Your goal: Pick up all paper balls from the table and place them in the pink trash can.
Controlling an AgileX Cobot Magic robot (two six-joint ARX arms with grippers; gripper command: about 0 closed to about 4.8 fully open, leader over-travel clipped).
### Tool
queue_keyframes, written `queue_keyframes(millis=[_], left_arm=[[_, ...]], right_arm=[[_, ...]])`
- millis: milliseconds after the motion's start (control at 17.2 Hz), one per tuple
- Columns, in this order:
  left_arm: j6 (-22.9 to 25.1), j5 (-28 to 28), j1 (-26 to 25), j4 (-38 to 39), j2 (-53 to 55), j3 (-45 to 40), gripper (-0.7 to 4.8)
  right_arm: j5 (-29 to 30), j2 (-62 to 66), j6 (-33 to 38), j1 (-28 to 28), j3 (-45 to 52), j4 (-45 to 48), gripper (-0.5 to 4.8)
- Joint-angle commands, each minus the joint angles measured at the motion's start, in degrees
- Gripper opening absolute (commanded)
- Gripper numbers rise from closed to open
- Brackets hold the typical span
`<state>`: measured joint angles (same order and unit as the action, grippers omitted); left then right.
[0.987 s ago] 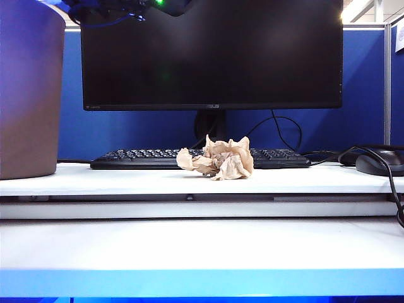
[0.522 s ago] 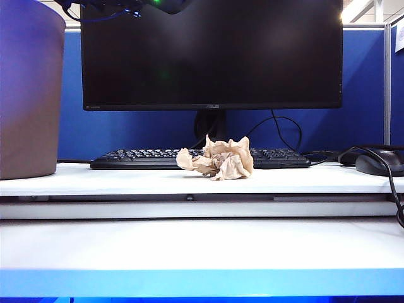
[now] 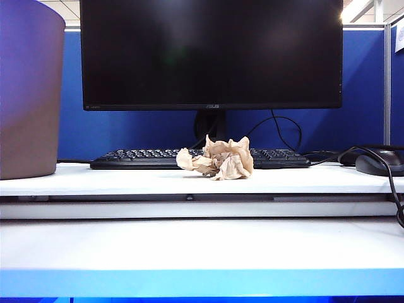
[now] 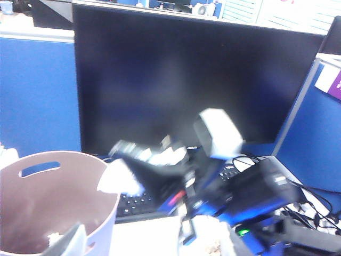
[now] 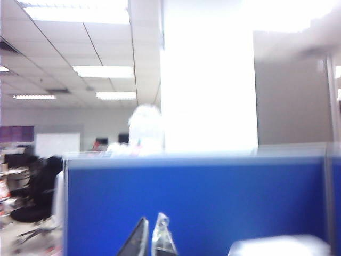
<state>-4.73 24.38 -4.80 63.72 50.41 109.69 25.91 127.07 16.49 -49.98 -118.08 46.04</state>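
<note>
A tan paper ball [image 3: 218,159] lies on the table [image 3: 189,246] in front of the keyboard. The pink trash can [image 3: 30,95] stands at the far left. Neither gripper shows in the exterior view. In the left wrist view my left gripper [image 4: 152,242] is open beside the trash can's rim [image 4: 109,213], with only white table between its fingers. A pale scrap of paper [image 4: 53,237] lies inside the can. The right arm [image 4: 186,178] shows there as a blur next to the can. My right gripper [image 5: 151,234] is nearly shut and points up at a blue partition.
A black monitor [image 3: 211,53] and keyboard [image 3: 145,158] fill the back of the desk. A dark mouse [image 3: 379,164] with a looping cable [image 3: 394,189] sits at the right. A blue partition [image 3: 360,95] stands behind.
The dark arm parts above the trash can have risen out of the exterior view's top edge. The tan paper ball has not moved.
</note>
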Motion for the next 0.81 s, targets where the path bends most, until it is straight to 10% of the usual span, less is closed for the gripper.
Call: queue_keyframes(millis=[58, 696, 813], left_arm=[[0.2, -0.1, 0.0, -0.3, 0.0, 0.1, 3.32], [0.2, -0.2, 0.0, 2.1, -1.4, 0.2, 3.32], [0.2, -0.1, 0.0, 2.3, -1.5, 0.2, 3.32]], right_arm=[[-6.9, -0.4, -9.1, -1.9, -1.4, -0.2, -0.05], [-3.7, 8.6, -6.9, -2.6, -17.1, -17.6, -0.04], [-3.7, 8.5, -6.6, -2.6, -17.1, -18.8, 1.09]])
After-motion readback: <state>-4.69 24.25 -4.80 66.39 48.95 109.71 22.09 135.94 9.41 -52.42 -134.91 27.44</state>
